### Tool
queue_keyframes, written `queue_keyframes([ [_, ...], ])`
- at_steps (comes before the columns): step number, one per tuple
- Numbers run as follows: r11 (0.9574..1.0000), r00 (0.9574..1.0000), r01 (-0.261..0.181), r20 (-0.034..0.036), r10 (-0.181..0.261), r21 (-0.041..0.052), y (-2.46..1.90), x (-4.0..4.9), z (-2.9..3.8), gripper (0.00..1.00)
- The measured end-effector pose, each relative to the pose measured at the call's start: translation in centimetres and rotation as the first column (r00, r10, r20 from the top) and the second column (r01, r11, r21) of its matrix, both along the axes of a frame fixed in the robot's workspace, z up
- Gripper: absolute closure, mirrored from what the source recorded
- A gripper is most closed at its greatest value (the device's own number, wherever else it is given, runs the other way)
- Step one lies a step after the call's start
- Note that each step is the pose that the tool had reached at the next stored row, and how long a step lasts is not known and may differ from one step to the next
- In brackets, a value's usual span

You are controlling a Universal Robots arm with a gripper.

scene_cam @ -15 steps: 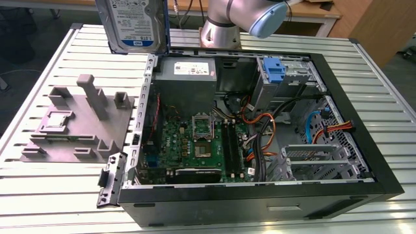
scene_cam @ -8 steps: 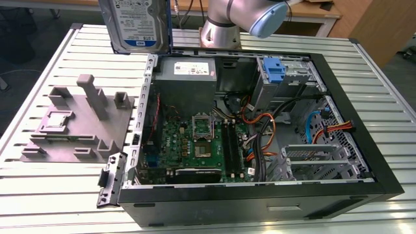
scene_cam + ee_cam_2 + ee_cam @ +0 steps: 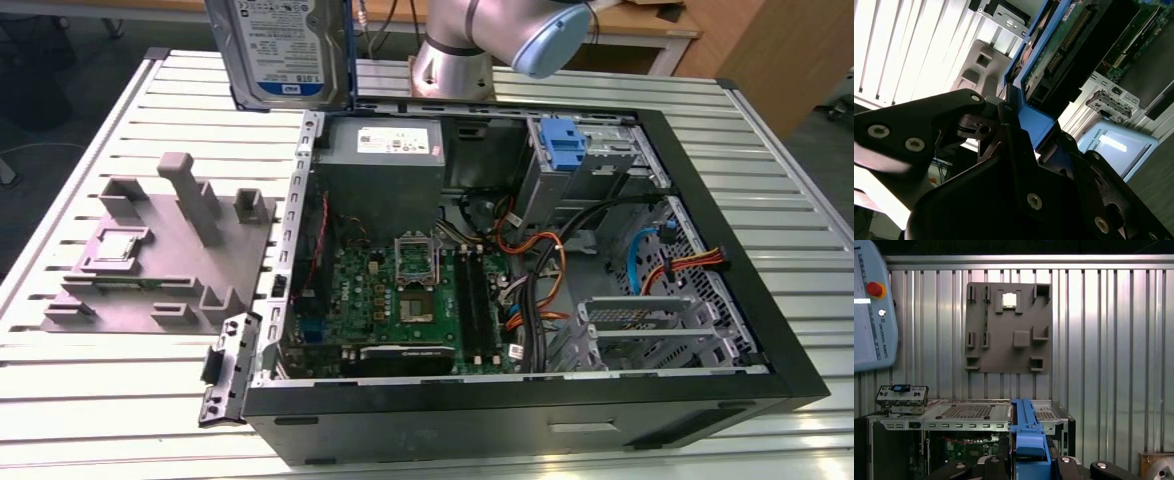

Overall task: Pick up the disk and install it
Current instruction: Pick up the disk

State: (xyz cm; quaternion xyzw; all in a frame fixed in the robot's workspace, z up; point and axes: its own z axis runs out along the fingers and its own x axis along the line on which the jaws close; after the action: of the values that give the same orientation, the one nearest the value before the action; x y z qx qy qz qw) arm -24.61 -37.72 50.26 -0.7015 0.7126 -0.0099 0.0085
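Observation:
The disk point(image 3: 280, 50), a silver hard drive with a white-and-blue label, hangs upright in the air above the slatted table, beyond the far left corner of the open computer case point(image 3: 534, 405) in the exterior view. In the second wrist view my gripper point(image 3: 1014, 120) is shut on the disk's blue side rail point(image 3: 1039, 122), and the green circuit-board underside of the disk point(image 3: 1069, 45) extends away from the fingers. The first wrist view shows the blue rail point(image 3: 1026, 432) edge-on, standing up out of the gripper point(image 3: 1026, 462) over the case.
A grey fixture plate point(image 3: 160, 250) with raised blocks lies on the table at the exterior view's left. Inside the case are a grey power supply point(image 3: 380, 145), a bare blue bracket point(image 3: 567, 145), a motherboard point(image 3: 400, 290) and a metal drive cage point(image 3: 654, 325). A teach pendant point(image 3: 871, 310) lies nearby.

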Motion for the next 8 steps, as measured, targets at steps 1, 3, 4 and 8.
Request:
queue_keyframes([
  [1,1.0,1.0,0.0,0.0,0.0,0.0,0.0,0.08,0.0,0.63],
  [3,1.0,1.0,0.0,0.0,0.0,0.0,0.0,0.25,0.0,0.63],
  [4,1.0,1.0,0.0,0.0,0.0,0.0,0.0,0.33,0.0,0.63],
  [8,1.0,1.0,0.0,0.0001,0.0,0.0001,-0.09,0.42,-0.01,0.63],
])
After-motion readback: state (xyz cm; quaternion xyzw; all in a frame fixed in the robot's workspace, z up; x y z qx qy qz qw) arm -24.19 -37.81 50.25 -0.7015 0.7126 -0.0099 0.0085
